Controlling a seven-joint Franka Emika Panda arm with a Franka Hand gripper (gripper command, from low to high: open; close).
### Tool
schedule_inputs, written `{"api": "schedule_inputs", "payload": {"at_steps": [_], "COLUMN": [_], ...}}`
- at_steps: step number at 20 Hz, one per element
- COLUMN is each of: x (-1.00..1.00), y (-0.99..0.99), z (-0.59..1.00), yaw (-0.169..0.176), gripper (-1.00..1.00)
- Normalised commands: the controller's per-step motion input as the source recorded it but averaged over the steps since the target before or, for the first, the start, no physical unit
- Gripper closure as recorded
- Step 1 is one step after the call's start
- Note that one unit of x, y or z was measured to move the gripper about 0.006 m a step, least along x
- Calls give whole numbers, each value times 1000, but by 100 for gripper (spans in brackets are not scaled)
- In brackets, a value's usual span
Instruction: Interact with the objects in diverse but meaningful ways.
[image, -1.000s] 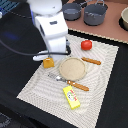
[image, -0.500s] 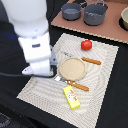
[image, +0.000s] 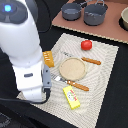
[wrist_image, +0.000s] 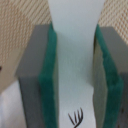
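The gripper (wrist_image: 75, 75) pinches the white fish (wrist_image: 75, 55) lengthwise between its green pads (wrist_image: 50, 80) — over the mat's (image: 105, 80) near-left edge, plate (image: 73, 68) lying far-right.

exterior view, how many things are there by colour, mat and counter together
grey metal pots: 2
red round tomato: 1
yellow rectangular packet: 1
orange-brown bread loaf: 1
tan round plate: 1
wooden-handled cutlery: 2
cream bowl: 1
total: 9
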Motion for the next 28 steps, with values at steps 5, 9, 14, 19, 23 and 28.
{"api": "schedule_inputs", "payload": {"at_steps": [5,9,14,19,23,28], "x": [46,-2,-15,-117,-191,-299], "y": [24,166,431,557,677,678], "z": [571,1000,622,286,37,0], "yaw": [6,-11,-76,-92,-127,-135], "gripper": [-100,-100,-100,-100,-100,-100]}}
